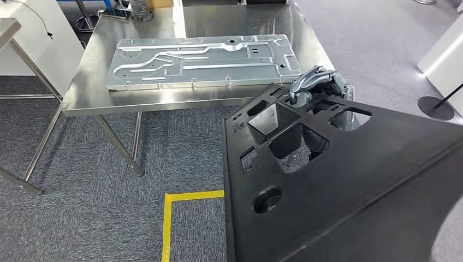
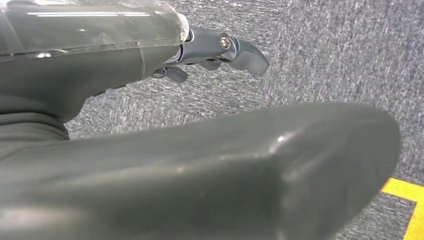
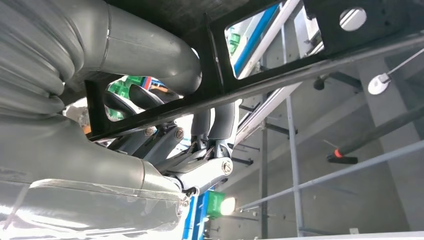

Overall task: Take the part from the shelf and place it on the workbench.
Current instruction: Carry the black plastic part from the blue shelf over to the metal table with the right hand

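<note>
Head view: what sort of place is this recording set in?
Probably a factory-style workshop or test cell: a stainless steel workbench carrying a stamped grey sheet-metal panel, yellow tape floor marking on grey carpet, and the right hand gripping a large black moulded plastic panel.

A stainless steel bench [image 1: 87,93] stands on thin metal legs on grey carpeted floor [image 1: 82,207]. A large flat stamped metal panel [image 1: 202,61] with ribs and cut-outs lies directly on its top, covering much of the surface. Yellow tape [image 1: 180,204] marks a corner on the floor near the bench.
</note>
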`<act>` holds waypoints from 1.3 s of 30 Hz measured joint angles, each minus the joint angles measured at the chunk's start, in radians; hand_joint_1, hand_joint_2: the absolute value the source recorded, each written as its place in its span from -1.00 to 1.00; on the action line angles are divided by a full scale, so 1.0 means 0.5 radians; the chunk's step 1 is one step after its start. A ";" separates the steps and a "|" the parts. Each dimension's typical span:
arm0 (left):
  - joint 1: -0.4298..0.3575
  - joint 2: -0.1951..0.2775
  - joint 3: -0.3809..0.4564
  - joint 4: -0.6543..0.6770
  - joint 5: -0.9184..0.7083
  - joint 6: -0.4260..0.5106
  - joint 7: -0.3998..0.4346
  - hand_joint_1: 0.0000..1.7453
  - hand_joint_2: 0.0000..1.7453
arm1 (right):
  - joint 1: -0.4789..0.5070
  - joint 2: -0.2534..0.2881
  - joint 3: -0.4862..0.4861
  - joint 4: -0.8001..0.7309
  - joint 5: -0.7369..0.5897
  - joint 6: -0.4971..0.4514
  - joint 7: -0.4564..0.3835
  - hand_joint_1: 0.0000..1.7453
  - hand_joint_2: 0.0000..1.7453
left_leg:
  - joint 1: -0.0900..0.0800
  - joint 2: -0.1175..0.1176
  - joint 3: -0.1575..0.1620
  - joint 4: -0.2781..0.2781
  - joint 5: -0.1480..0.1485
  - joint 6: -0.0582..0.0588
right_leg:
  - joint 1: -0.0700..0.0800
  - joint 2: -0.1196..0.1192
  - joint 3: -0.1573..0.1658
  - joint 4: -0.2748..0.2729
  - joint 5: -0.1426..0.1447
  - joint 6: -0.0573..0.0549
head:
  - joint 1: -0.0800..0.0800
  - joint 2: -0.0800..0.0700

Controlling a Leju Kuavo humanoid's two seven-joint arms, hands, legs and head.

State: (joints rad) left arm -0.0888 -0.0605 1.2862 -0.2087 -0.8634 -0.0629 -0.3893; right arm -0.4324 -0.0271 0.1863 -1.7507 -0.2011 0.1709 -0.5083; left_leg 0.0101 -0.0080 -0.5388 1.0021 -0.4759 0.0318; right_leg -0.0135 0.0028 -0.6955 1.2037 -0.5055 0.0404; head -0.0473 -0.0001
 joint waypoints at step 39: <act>-0.005 -0.018 0.010 0.000 0.007 0.018 -0.003 -1.00 -1.00 | 0.009 -0.019 0.000 -0.017 0.030 -0.013 -0.032 1.00 1.00 | -0.014 -0.006 0.133 0.170 -0.116 -0.084 | 0.024 0.005 0.124 -0.375 0.211 -0.115 | 0.000 0.000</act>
State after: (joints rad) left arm -0.0915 -0.0692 1.2911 -0.2085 -0.8598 -0.0541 -0.3910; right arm -0.4281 -0.0366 0.1862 -1.7593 -0.1862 0.1643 -0.5245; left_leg 0.0030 -0.0108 -0.4721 1.0872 -0.5339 -0.0100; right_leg -0.0013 0.0051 -0.6336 1.0163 -0.4002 -0.0169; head -0.0472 -0.0001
